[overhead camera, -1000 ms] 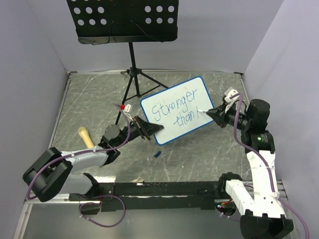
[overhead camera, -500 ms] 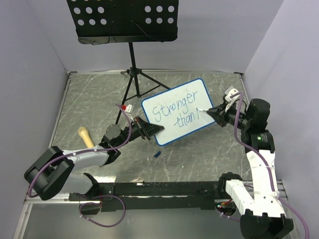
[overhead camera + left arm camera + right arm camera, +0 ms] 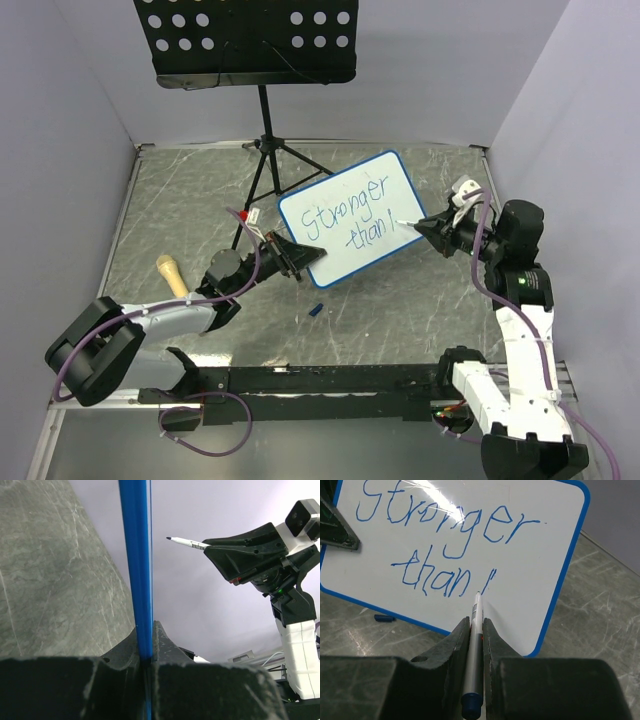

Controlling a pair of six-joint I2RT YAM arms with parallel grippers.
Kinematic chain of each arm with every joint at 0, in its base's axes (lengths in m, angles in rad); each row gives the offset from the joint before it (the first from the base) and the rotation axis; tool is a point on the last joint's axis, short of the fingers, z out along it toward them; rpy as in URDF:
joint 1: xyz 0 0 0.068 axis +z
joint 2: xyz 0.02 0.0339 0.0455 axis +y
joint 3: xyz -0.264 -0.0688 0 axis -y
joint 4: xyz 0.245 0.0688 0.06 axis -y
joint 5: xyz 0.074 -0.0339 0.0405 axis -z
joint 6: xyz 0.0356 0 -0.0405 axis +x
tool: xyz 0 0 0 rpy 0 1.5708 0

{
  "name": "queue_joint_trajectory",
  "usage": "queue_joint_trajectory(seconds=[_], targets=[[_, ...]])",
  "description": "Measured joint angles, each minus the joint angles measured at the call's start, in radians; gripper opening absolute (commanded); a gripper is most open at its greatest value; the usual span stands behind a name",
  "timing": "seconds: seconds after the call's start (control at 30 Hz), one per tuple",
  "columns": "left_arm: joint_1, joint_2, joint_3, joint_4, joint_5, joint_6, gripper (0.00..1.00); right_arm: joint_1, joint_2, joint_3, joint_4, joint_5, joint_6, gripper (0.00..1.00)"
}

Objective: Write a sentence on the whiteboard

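The blue-framed whiteboard (image 3: 350,217) is held tilted above the table. My left gripper (image 3: 297,262) is shut on its lower left edge; in the left wrist view the blue frame (image 3: 136,565) runs edge-on between the jaws. The sentence (image 3: 445,545) in blue marker reads "Stronger than" plus one short stroke, in two slanted lines. My right gripper (image 3: 432,228) is shut on a white marker (image 3: 475,630). The marker tip (image 3: 478,594) is at the board just below that last stroke; in the left wrist view the marker (image 3: 187,542) points at the board with a small gap.
A black perforated music stand (image 3: 250,45) on a tripod stands at the back. A tan cylinder (image 3: 172,273) lies on the table at the left. A small blue marker cap (image 3: 316,309) lies below the board. Grey walls close in both sides.
The board has shifted slightly left and tilted a little more with my left gripper. The right gripper and marker have stayed near the end of the second line.
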Motion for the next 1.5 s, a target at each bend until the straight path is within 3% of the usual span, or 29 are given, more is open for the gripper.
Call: queue_joint_trajectory(seconds=[1.5], targets=[[0.003, 0.007, -0.017, 0.043, 0.006, -0.004, 0.01, 0.000, 0.014, -0.034, -0.044, 0.034, -0.042, 0.00]])
